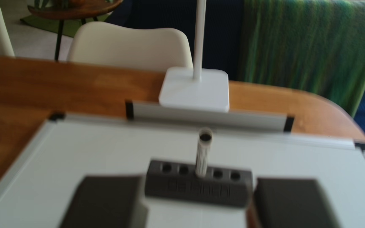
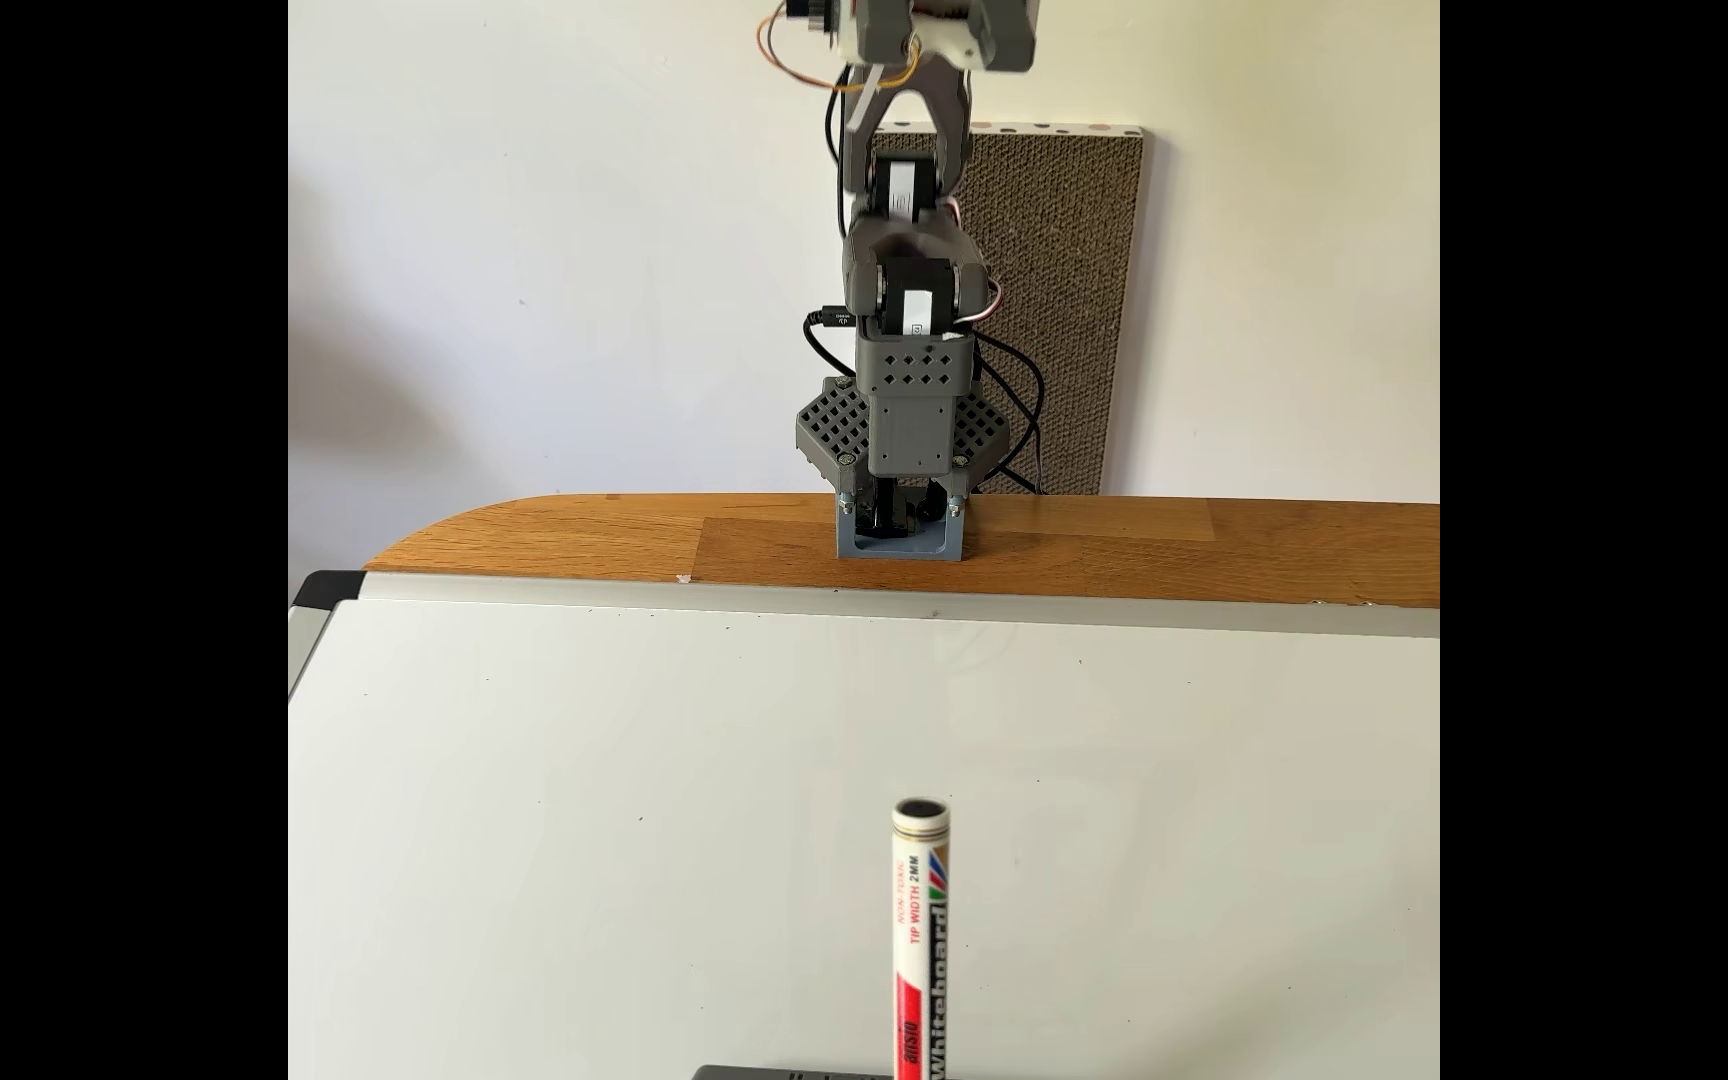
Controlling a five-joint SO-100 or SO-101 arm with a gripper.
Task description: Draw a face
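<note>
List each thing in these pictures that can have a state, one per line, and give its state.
Marker: upright in the grey block's middle hole.
Grey block: four holes empty, one filled.
Whiteboard: flat on the table, no ink visible.
Gripper: open, fingers either side of the block.

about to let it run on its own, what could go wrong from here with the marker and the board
1. The whiteboard marker stands upright in the grey holder's middle hole; an off-centre approach may knock it or tip it.
2. The gripper view is blurred, so alignment with the marker may be hard to judge; its fingers stand wide apart.
3. The whiteboard lies loose-looking on the wooden table; pen pressure might shift it.
</note>
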